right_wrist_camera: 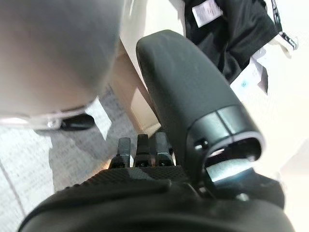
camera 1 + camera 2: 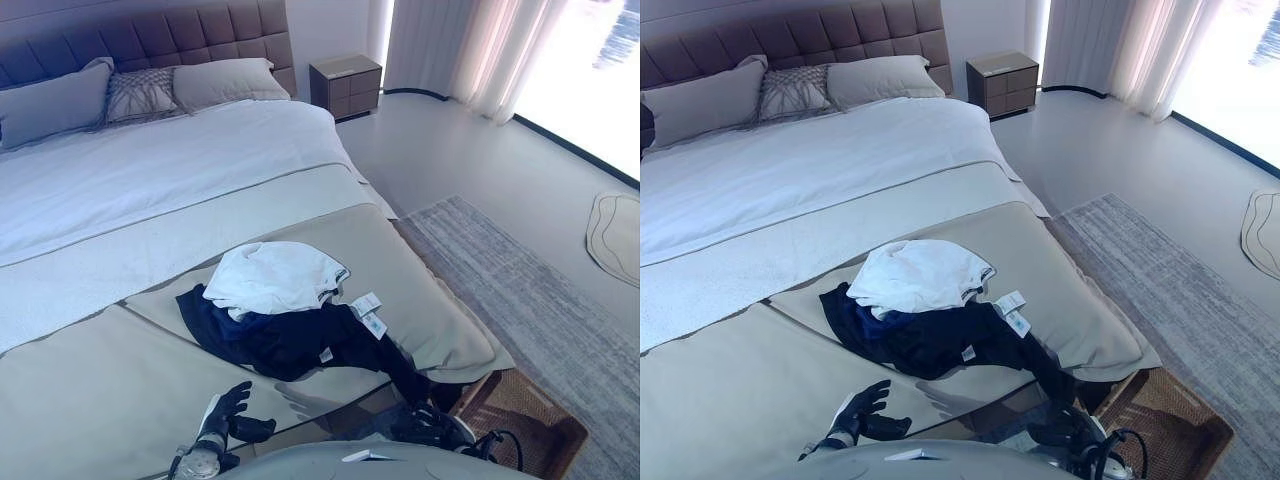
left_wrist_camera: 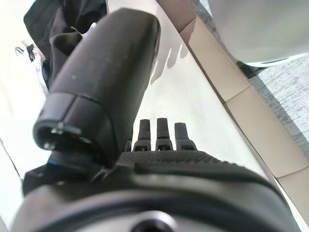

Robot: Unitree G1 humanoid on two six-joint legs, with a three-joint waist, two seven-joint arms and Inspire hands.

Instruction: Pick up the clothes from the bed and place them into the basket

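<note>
Left eye view: the clothes lie in one pile at the foot of the bed (image 2: 150, 190), roughly at picture centre.
White garment (image 2: 272, 276): rests on top of the pile, toward 12 o'clock of it.
Dark garment (image 2: 300, 340): lies under the white one; one limb trails toward 4 o'clock over the bed edge, with white tags showing.
Basket (image 2: 530, 425): brown woven, on the floor at 4 o'clock from the pile, beside the bed corner.
Left hand (image 2: 225, 408): at 7 o'clock from the pile, above the bed cover, fingers straight and spread, holding nothing.
Right hand (image 1: 140, 150): fingers extended and empty in its wrist view; it hangs low past the bed corner, near the trailing limb.
Step in hand: reach for the pile; nothing is lifted yet.
Procedure: bring the left hand toward 1 o'clock onto the pile's thick middle, curl the fingers round both layers, and gather the trailing limb before lifting.
Risk: a shallow pinch will probably take the white garment only.
</note>
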